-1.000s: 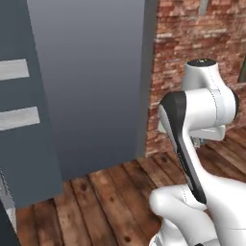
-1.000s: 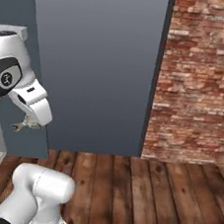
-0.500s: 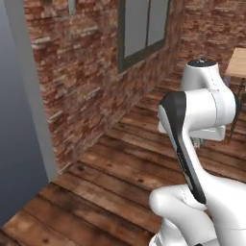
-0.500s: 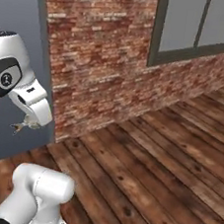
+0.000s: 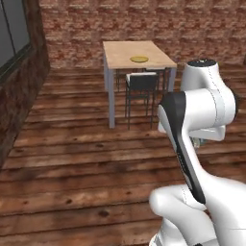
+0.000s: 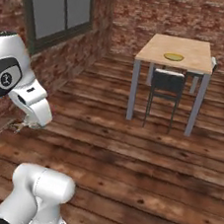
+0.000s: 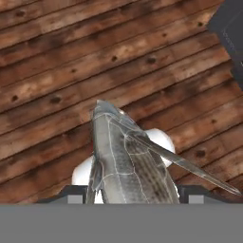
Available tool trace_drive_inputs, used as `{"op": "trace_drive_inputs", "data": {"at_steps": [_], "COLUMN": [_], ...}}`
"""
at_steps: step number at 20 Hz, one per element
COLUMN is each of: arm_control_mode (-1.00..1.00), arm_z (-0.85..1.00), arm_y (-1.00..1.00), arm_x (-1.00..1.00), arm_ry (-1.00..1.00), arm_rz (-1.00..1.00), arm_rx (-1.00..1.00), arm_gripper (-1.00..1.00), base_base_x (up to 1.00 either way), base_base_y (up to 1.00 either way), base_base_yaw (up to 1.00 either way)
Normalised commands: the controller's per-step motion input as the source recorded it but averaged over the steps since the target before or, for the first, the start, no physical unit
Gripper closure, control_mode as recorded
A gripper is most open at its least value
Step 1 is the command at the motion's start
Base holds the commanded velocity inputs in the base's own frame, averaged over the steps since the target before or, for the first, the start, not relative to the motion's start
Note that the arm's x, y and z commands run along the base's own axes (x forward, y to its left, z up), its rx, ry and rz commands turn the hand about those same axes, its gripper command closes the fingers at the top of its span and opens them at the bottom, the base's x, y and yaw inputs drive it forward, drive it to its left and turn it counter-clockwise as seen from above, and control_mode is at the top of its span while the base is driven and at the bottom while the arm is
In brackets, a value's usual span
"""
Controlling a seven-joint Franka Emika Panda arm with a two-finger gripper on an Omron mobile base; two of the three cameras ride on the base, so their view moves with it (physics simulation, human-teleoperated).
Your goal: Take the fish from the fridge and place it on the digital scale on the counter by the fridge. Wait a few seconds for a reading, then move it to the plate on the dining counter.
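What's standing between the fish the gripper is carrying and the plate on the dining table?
Mostly open wooden floor. A dark chair stands at the near edge of the dining counter, in front of the plate; the tabletop around the plate looks bare. The fish sits in the gripper.

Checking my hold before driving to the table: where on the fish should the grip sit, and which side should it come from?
Grip across the thick mid-body of the fish, one pad on each flat flank, approaching from above, across its length, as the hand view looks. It is slim and tapers to a point, and a thin fin juts sideways, so those parts would probably slip. The gripper is shut on the fish about there.
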Motion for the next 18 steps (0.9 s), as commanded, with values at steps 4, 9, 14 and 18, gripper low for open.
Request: {"op": "trace_drive_inputs", "data": {"at_steps": [4, 9, 14, 18], "arm_control_mode": [1.00, 1.00, 1.00, 1.00], "arm_z": [0.00, 0.00, 0.00, 0.00], "arm_y": [0.00, 0.00, 0.00, 0.00], "arm_x": [0.00, 0.00, 0.00, 0.00], "arm_ry": [0.00, 0.00, 0.00, 0.00], "arm_rz": [0.00, 0.00, 0.00, 0.00], "arm_rx": [0.00, 0.00, 0.00, 0.00], "arm_gripper": [1.00, 1.00, 1.00, 1.00], "base_base_x": [0.40, 1.00, 1.00, 1.00], "base_base_y": [-0.14, 0.00, 0.00, -0.03], "base_base_yaw": [-0.72, -0.33, -0.12, -0.01]}}
